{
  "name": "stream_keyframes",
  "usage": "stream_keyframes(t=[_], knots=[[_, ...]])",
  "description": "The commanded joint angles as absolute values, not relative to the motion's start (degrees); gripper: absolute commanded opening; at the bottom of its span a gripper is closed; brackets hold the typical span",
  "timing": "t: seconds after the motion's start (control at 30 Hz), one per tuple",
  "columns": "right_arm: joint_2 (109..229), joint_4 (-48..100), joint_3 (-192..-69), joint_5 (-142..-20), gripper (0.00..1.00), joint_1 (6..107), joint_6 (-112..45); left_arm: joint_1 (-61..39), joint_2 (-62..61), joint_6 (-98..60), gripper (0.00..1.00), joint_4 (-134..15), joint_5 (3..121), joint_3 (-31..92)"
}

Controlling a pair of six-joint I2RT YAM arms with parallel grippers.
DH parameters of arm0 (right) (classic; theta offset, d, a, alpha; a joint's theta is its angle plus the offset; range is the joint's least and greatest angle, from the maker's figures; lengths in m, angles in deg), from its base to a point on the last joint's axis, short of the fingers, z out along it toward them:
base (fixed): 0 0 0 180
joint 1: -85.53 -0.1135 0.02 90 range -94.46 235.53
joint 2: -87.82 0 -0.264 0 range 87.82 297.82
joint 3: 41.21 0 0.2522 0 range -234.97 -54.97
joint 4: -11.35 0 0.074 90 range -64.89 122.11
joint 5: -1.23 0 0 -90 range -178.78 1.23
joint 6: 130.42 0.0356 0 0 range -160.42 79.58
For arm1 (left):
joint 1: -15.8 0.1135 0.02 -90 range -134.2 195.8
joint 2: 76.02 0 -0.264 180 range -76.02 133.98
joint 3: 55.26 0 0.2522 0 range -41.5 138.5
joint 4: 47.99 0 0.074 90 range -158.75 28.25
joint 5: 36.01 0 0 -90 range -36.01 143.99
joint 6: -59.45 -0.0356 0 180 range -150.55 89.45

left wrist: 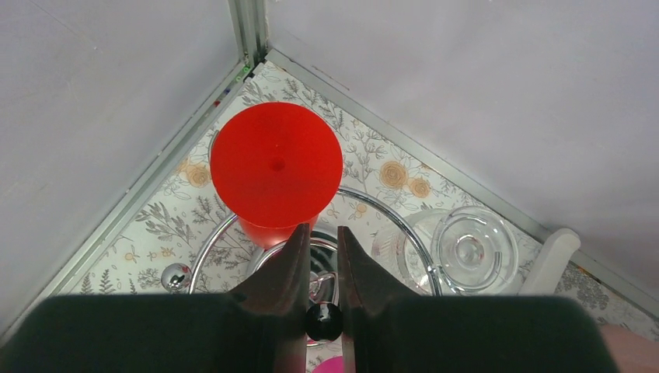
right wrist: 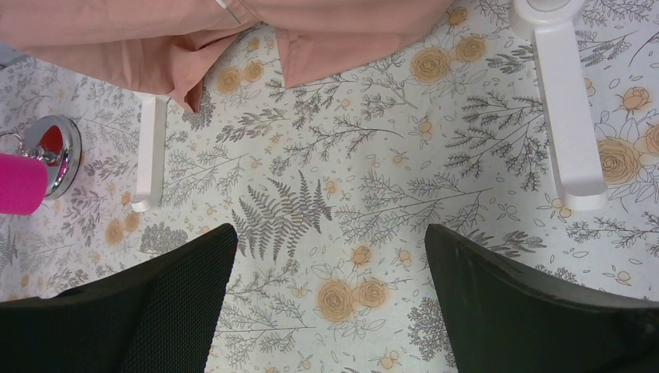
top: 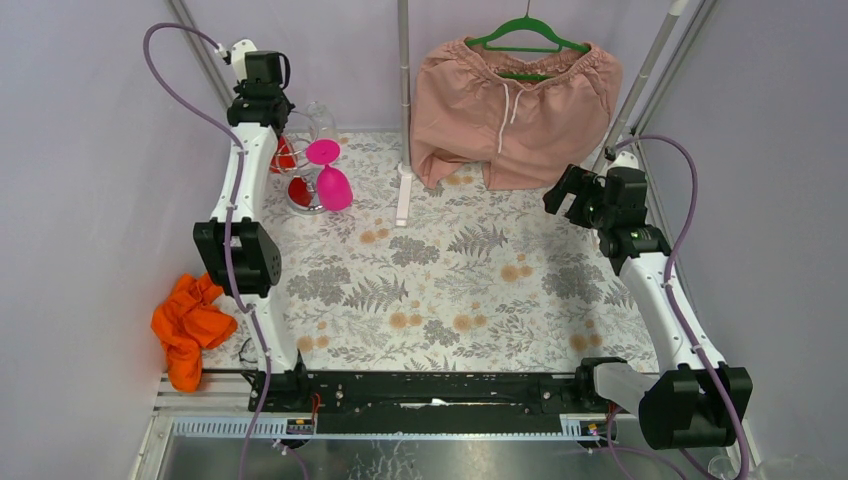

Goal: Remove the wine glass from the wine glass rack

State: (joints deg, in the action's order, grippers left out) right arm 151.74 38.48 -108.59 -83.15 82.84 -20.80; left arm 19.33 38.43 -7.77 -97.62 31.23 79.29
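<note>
Left wrist view: red glass (left wrist: 276, 163) hangs foot-up on the rack (left wrist: 388, 211), stem vertical, just beyond the left gripper (left wrist: 321, 230); its fingers nearly meet, grip unclear; right gripper (right wrist: 330, 311) gapes wide, well away from the rack.

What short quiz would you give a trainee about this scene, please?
1. True or false: the right claw is open.
2. Which glass on the wine glass rack lies just beyond the left claw in its wrist view? A: red glass; B: green glass; C: blue glass.
3. What hangs on the green hanger?
Key: 1 true; 2 A; 3 pink shorts.
</note>
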Motion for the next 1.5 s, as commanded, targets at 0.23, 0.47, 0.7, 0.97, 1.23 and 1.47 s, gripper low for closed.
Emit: stream_keyframes(t=[0.23,0.47,0.7,0.97,1.23,1.47], knots=[[152.2,35.9,-107.5,-82.7,1.00,82.6,-19.9,18.4,32.3,-3.6,0.00,-98.3,40.5,72.6],[152.3,35.8,-107.1,-82.6,1.00,82.6,-19.8,17.4,30.7,-3.8,0.00,-99.2,40.3,73.5],[152.5,35.6,-107.1,-82.5,1.00,82.6,-19.6,17.2,31.6,-4.1,0.00,-101.5,40.8,78.1],[152.7,35.6,-107.2,-82.5,1.00,82.6,-19.3,16.6,29.9,-4.0,0.00,-103.8,41.4,78.9],[152.3,35.6,-107.0,-82.1,1.00,82.6,-19.3,16.0,25.8,-3.9,0.00,-103.1,41.2,74.3],[152.5,35.3,-106.9,-81.6,1.00,82.6,-19.3,14.8,24.3,-4.1,0.00,-103.9,41.7,73.5]])
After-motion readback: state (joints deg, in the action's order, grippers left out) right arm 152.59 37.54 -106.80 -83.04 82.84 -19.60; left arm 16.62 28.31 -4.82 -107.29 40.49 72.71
